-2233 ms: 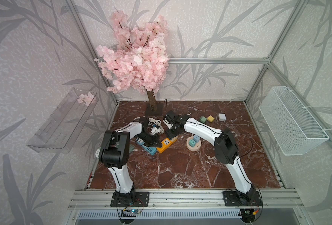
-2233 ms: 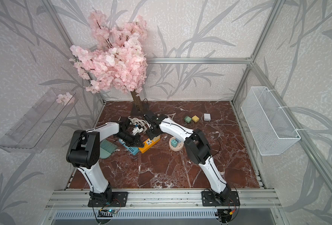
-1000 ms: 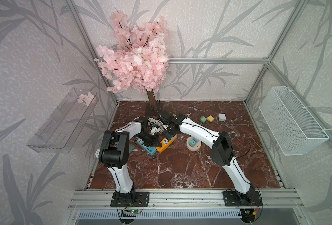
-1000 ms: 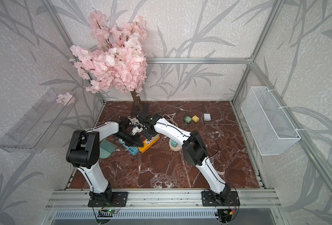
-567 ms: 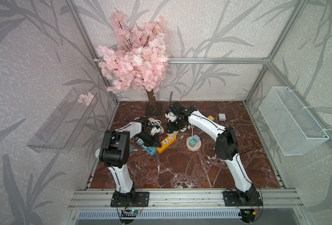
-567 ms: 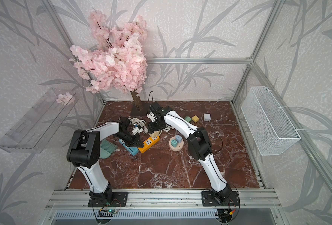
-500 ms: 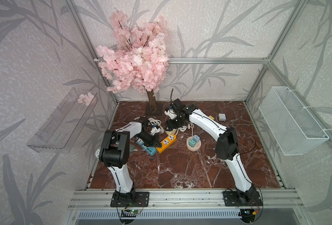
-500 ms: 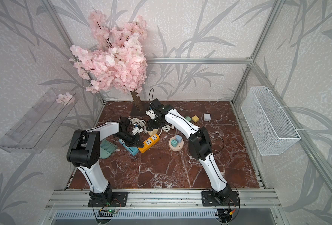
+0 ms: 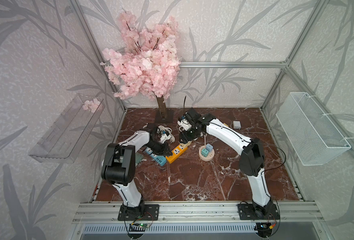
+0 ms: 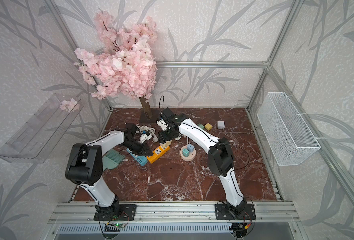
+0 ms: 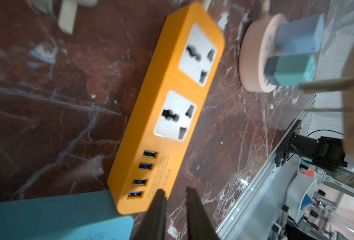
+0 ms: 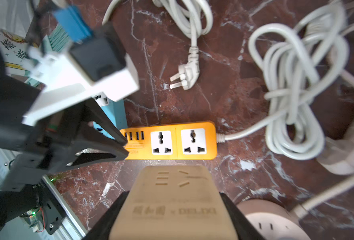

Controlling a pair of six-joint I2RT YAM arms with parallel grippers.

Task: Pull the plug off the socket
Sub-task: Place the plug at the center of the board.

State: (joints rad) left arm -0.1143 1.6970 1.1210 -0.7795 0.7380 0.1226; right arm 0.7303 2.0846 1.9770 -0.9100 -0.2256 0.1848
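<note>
The orange socket strip (image 9: 176,152) lies flat on the marble floor, and both of its white sockets (image 11: 197,55) are empty in the left wrist view. The beige plug (image 12: 172,187) hangs just above the strip's cable end. My right gripper (image 12: 173,209) is shut on its sides, and its prongs (image 11: 327,85) are bare. My left gripper (image 11: 175,191) is at the strip's USB end, its jaws a little open with nothing between them. Both top views show this, with the plug (image 10: 165,143) above the strip (image 10: 158,153).
A blue power strip (image 9: 157,158) lies against the orange one, under my left arm. A pink round socket base (image 9: 201,158) carrying two cube plugs stands to the right. White coiled cables (image 12: 292,93) and a loose plug (image 12: 186,76) lie behind. A teal comb (image 10: 111,159) is at the left.
My right gripper has lifted the beige plug up out of the orange strip, leaving the socket empty. My left jaws, shut on the strip's end before, have parted slightly.
</note>
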